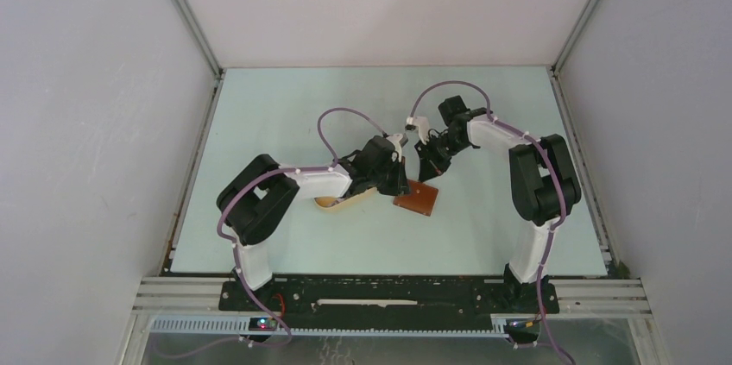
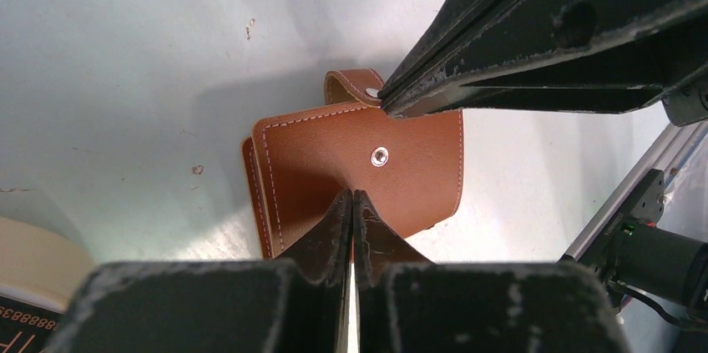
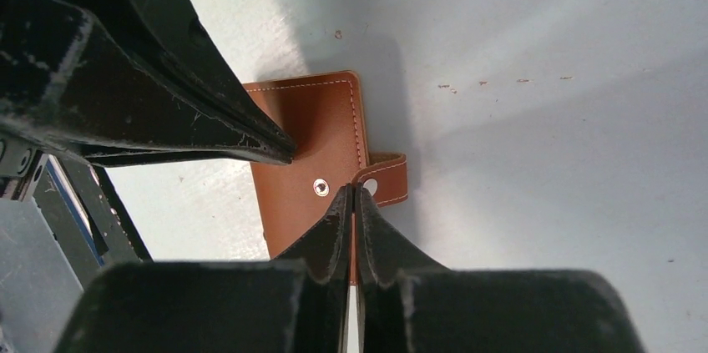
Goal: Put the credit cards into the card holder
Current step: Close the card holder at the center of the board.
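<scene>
While the card holder [image 2: 359,169] lies folded, the tray [image 2: 33,257] holds a card [image 2: 25,324]

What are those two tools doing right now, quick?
Left tool: closed, its tips on the card holder's face.
Right tool: closed on its snap strap.
</scene>
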